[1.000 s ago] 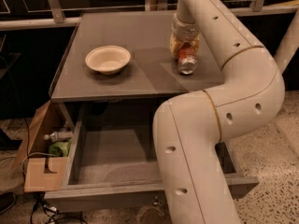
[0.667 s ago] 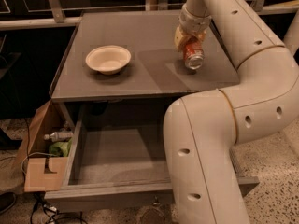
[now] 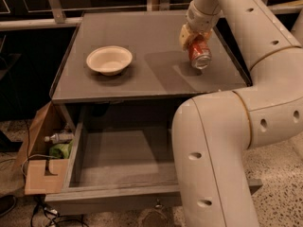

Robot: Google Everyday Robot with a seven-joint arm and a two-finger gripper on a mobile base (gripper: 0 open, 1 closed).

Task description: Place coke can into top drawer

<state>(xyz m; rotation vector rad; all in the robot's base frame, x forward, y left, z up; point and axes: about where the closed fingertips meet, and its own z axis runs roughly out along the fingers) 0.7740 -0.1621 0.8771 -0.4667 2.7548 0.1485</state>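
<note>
While the arm swung a little toward the right of the camera view over the last second, the pincer (image 3: 193,40) stayed closed around the coke can (image 3: 200,55), gripping it near its upper end. The can hung tilted, its silver end turned toward the camera, above the far right part of the grey surface (image 3: 142,37). A soft shadow lay on the surface to the can's left, which suggested it had come clear of the top instead of resting there. By my reading the pick-up was done and the carry had begun. The can had yet to travel forward past the front edge and down.

The can looked like thin, smooth metal, red-orange with white markings, easily dented by a hard squeeze. The pincer's pale yellowish fingers (image 3: 185,32) appeared matte. Well apart to the left sat a cream round bowl (image 3: 109,59), shallow and dull, likely paper or foam. The surface was flat, matte grey wood with a low raised rim.

Below it the top drawer (image 3: 120,157) stood pulled out, a wide shallow tray with a flat grey bottom and low sides, nothing in it. The robot's thick, smooth white arm (image 3: 222,141) hid the drawer's right part.
</note>
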